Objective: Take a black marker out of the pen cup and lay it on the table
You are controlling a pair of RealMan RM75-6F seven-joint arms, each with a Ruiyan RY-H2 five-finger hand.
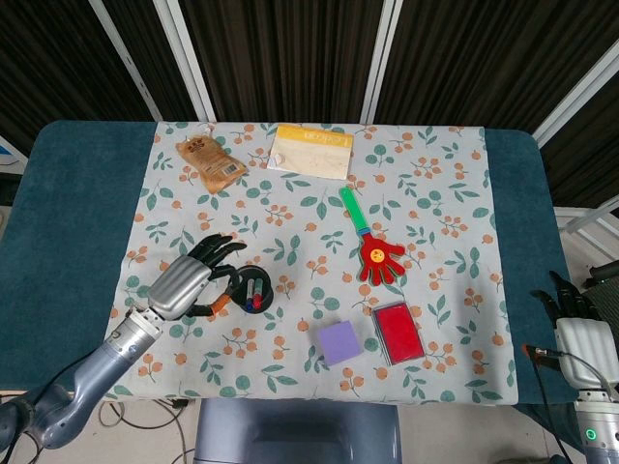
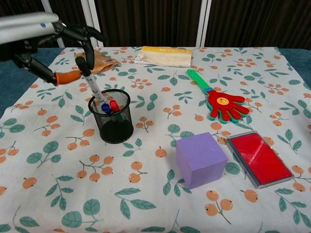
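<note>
Black marker (image 2: 91,81), pinched near its dark cap between the thumb and a finger of the left hand (image 2: 58,43), half drawn from the pen cup (image 2: 111,116), lower end inside the mesh rim, shaft tilted up and to the left. High grip presumably chosen for a straight lift past the rim and past the blue and red markers (image 2: 109,105) standing in the cup. Left hand raised above and to the left of the cup, palm down, remaining fingers spread forward, forearm entering from the near left edge in the head view (image 1: 184,283). Right hand (image 1: 578,324) parked at the near right edge, off the floral cloth (image 1: 319,242), holding nothing, fingers slightly apart. Purple block (image 2: 201,159) and red case (image 2: 257,158) on the near right, well apart from the cup; bare cloth left of the cup a likely spot for laying the marker down.
</note>
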